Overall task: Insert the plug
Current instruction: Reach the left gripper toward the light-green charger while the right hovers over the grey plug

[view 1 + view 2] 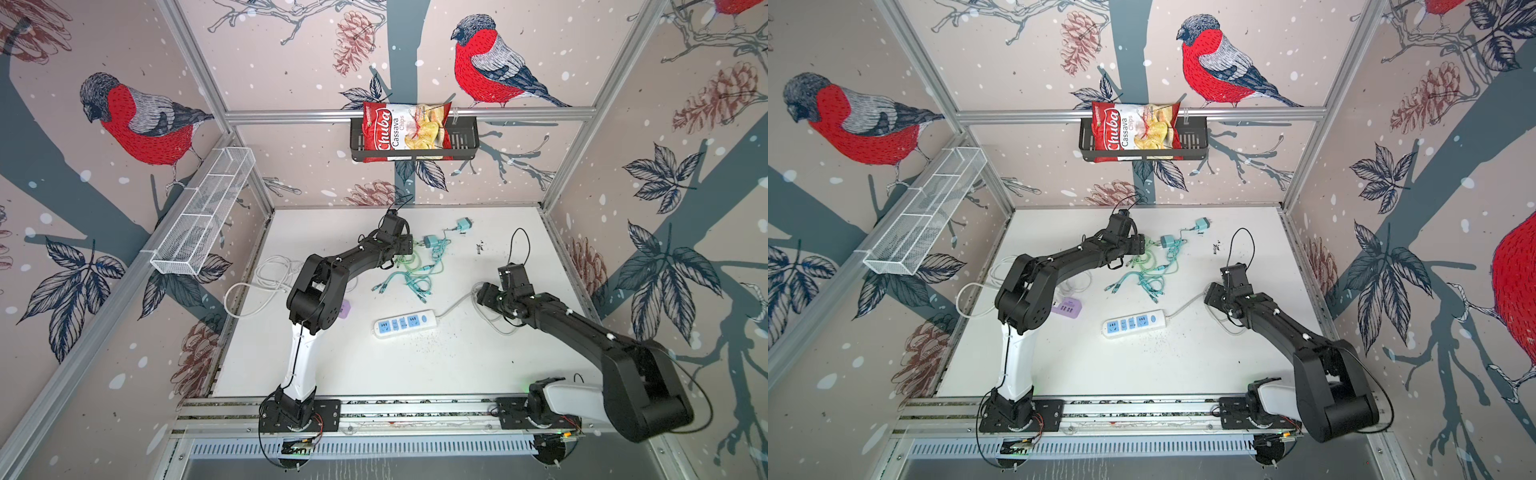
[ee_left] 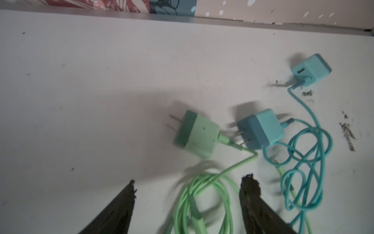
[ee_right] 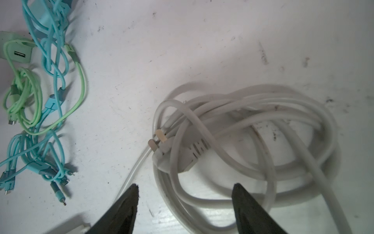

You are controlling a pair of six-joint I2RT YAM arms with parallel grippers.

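Observation:
A white and blue power strip [image 1: 405, 323] [image 1: 1133, 323] lies flat mid-table, its sockets facing up. In the left wrist view a pale green plug [image 2: 197, 134] lies on its side with its two prongs bare. Beside it are a teal plug [image 2: 261, 128] [image 1: 431, 241] and a second teal plug [image 2: 311, 69] [image 1: 463, 225]. My left gripper [image 2: 190, 180] [image 1: 406, 246] hovers open over the coiled green cable [image 2: 204, 194], just short of the green plug. My right gripper [image 3: 185, 186] [image 1: 483, 296] is open above the strip's coiled white cord [image 3: 263, 113] and its white plug [image 3: 178, 156].
Tangled teal and green cables [image 1: 415, 274] lie between the arms. A purple USB hub [image 1: 1066, 308] and a white cable loop [image 1: 253, 291] sit near the left arm. A chips bag [image 1: 405, 129] fills a black wall basket; a white mesh basket [image 1: 203, 216] hangs on the left wall.

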